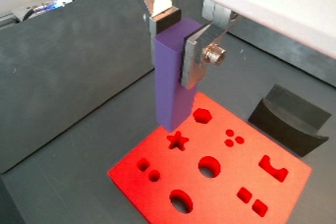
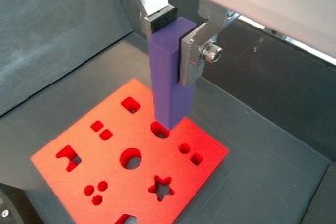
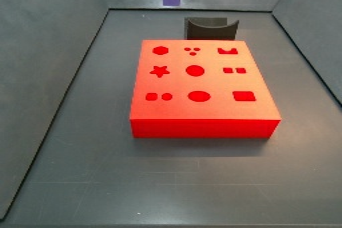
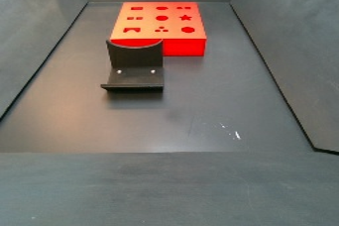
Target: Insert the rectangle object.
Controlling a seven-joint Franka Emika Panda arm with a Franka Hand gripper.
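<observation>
Above the red block [image 1: 210,174], pincer [image 1: 183,33] grips upright slim purple bar [image 1: 175,85].

wrist views: close, looking down past gripper [image 1: 175,33] | side views: high, opposite ends | shared: red block [image 3: 201,77]

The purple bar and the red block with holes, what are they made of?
The rectangle object, held upright in the gripper above the red block, looks like matte plastic: even violet colour, no grain or shine. The block looks like plastic too: uniform red, crisp cut-outs. The gripper's fingers appear to be bare metal.
</observation>
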